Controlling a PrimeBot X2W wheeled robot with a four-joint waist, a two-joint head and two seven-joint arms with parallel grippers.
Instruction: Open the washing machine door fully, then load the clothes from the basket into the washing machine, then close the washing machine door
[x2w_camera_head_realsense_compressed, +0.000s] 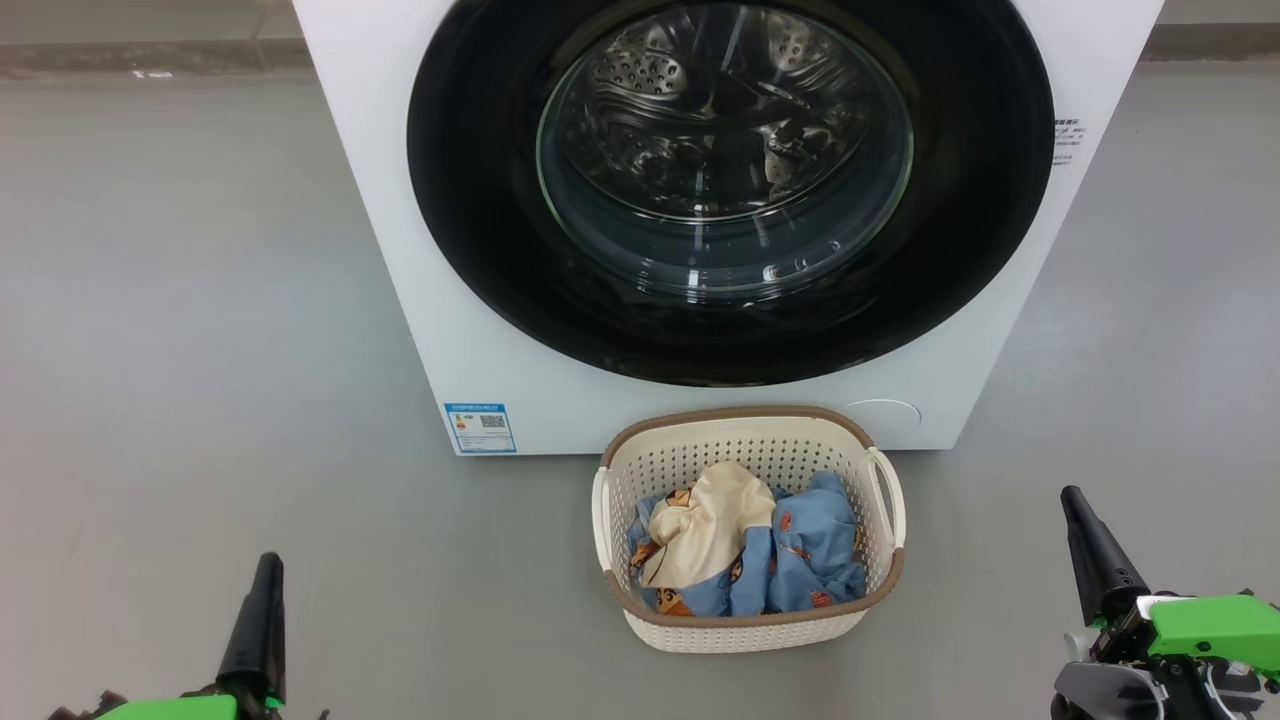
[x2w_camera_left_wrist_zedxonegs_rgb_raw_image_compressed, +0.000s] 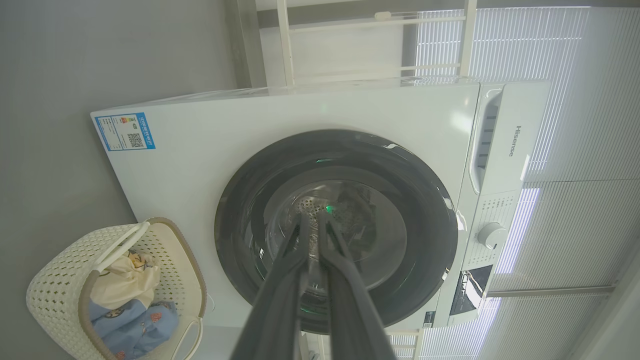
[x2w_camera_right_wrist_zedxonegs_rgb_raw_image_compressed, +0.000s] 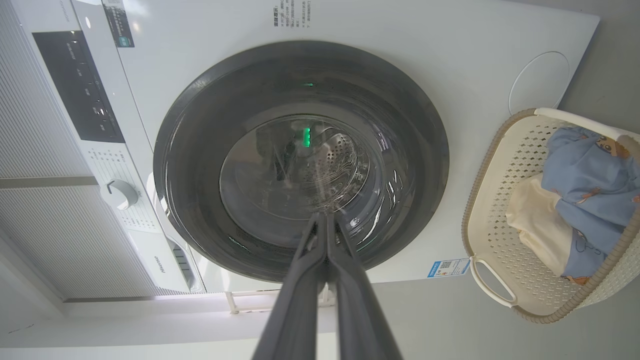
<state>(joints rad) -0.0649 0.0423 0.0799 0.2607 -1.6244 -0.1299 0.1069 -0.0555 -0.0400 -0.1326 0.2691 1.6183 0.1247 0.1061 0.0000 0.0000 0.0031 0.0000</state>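
Observation:
The white washing machine (x2w_camera_head_realsense_compressed: 440, 330) stands in front of me with its round glossy black door (x2w_camera_head_realsense_compressed: 480, 200) lying flat against the front, the steel drum visible through the glass bowl. On the floor just before it sits the cream perforated basket (x2w_camera_head_realsense_compressed: 740, 632), holding light-blue and cream bear-print clothes (x2w_camera_head_realsense_compressed: 790, 560). My left gripper (x2w_camera_head_realsense_compressed: 268, 565) is low at the left and my right gripper (x2w_camera_head_realsense_compressed: 1075, 500) low at the right, both shut, empty and well short of the basket. In the wrist views the left gripper (x2w_camera_left_wrist_zedxonegs_rgb_raw_image_compressed: 312, 220) and the right gripper (x2w_camera_right_wrist_zedxonegs_rgb_raw_image_compressed: 325, 217) point at the door (x2w_camera_left_wrist_zedxonegs_rgb_raw_image_compressed: 240, 225) (x2w_camera_right_wrist_zedxonegs_rgb_raw_image_compressed: 200, 125).
Grey floor (x2w_camera_head_realsense_compressed: 200, 350) spreads to both sides of the machine and basket. A blue label (x2w_camera_head_realsense_compressed: 480, 428) is at the machine's lower left corner. The control panel with its knob (x2w_camera_left_wrist_zedxonegs_rgb_raw_image_compressed: 491, 235) runs along the top. Window blinds (x2w_camera_left_wrist_zedxonegs_rgb_raw_image_compressed: 575, 125) are behind the machine.

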